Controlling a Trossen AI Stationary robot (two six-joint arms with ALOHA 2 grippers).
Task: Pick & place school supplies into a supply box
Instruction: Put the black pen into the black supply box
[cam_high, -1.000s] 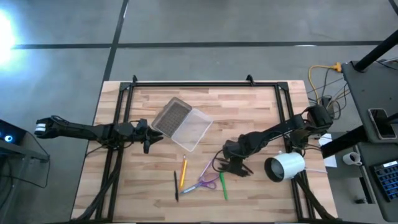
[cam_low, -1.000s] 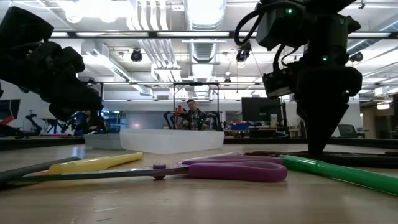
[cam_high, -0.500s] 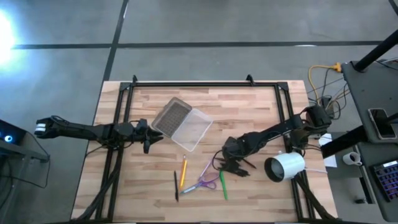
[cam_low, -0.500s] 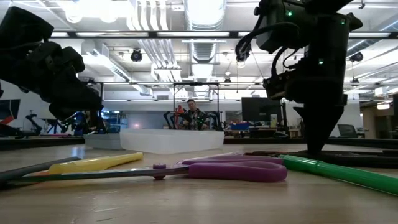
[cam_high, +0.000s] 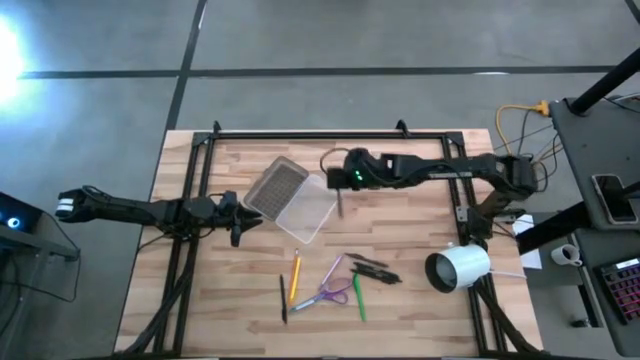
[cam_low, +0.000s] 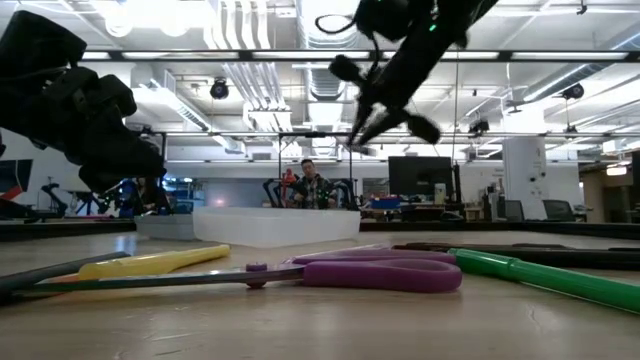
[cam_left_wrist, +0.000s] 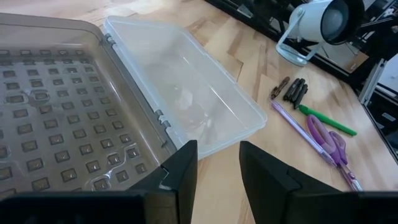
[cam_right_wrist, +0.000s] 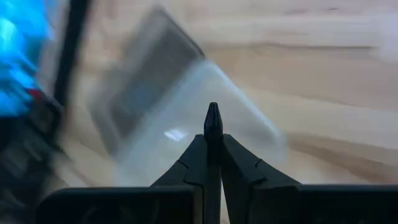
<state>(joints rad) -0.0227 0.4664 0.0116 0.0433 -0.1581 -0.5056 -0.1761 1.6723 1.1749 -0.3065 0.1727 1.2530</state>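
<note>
The left gripper (cam_high: 243, 221) waits at the left side of the table, just beside the ribbed grey lid of the supply box (cam_high: 295, 198). In the left wrist view its 2 fingers (cam_left_wrist: 180, 171) stand apart with nothing between them, so the jaws are open.

The supply box lies open, left of the table's centre toward the far side, grey lid on the left and clear tray on the right. The left wrist view shows the clear tray (cam_left_wrist: 186, 93) with nothing in it, so by my reading no supply has been placed.

Near of the box, the loose supplies lie on the wood: a black pen (cam_high: 283, 298), a yellow pencil (cam_high: 295, 277), purple-handled scissors (cam_high: 336, 294) and a green marker (cam_high: 358, 299), with more dark pens (cam_high: 372, 270) to their right.

The right gripper (cam_high: 342, 190) hangs above the right edge of the clear tray, its jaws closed on a thin black pen (cam_right_wrist: 212, 134) that points down toward the box.

The white cylinder (cam_high: 458, 267) sits at the right edge of the table.

The task looks barely begun: the first pen is over the tray and not yet released, and at least 5 items remain on the table to fetch.
</note>
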